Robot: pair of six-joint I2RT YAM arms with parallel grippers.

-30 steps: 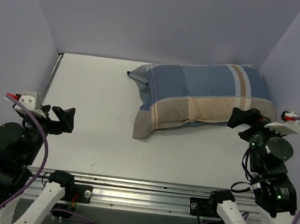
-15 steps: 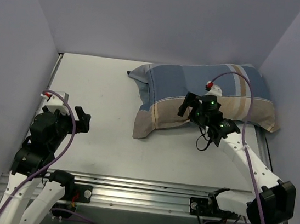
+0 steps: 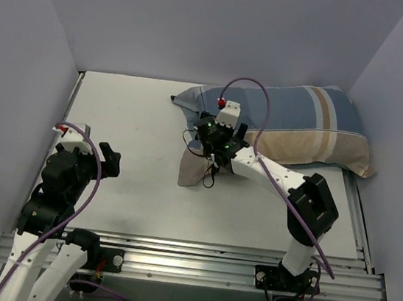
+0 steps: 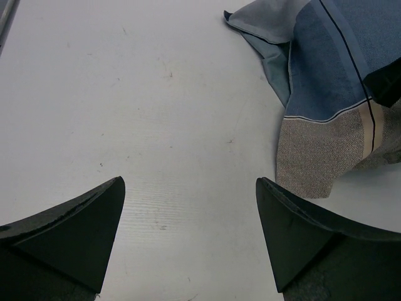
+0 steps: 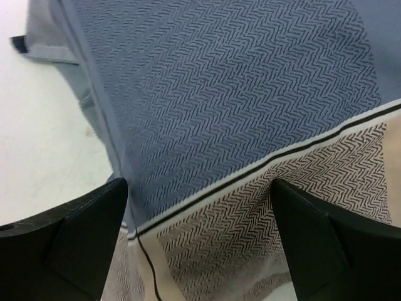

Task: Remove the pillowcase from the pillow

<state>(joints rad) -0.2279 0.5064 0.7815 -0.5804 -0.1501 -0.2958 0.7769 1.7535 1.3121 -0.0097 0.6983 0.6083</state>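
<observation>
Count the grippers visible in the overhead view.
2. The right gripper hangs open over the left end of the pillowcase; the left gripper is open above the table, left of the pillowcase. None seems hidden.

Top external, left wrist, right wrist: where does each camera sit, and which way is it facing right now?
Top external: above and behind the arm bases, looking down across the table at the pillowcase; both arms show, left tool and right tool open.
Left wrist: well above the table, facing the pillowcase's left end; its two fingers frame the bottom.
Right wrist: close above the pillowcase, facing down onto blue and tan blocks; its fingers show.
Shared: all three see the pillowcase's left end.
</observation>
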